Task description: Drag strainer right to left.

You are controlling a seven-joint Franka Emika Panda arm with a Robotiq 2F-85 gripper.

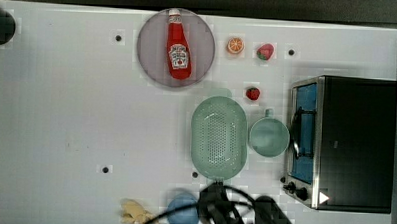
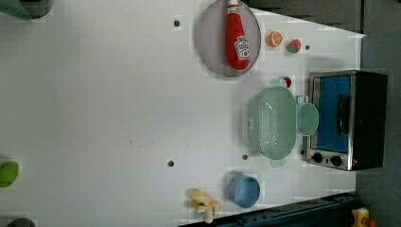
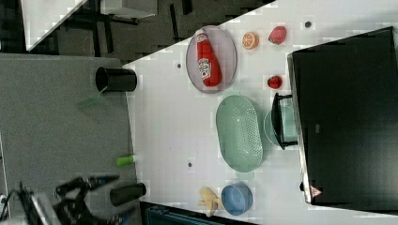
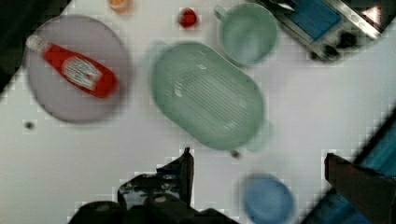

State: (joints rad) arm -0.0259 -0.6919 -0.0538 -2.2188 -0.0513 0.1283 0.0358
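Hovering with fingers spread wide and empty, the gripper (image 4: 259, 163) sits apart from the strainer (image 4: 208, 93).

Relative to the strainer (image 1: 219, 137): the cup (image 1: 268, 136) is just beside it on the top view's right, the toaster oven (image 1: 353, 142) beyond that; the ketchup plate (image 1: 153, 60) lies up-left, a strawberry (image 1: 252, 93) near its upper end, the blue bowl (image 1: 183, 211) below it. In the wrist view one finger (image 4: 184, 170) ends short of the strainer's rim, with white table between.

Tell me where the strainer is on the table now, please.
In the top view, the strainer sits right of the table's middle, close beside the green cup on the top view's right, below the ketchup plate.
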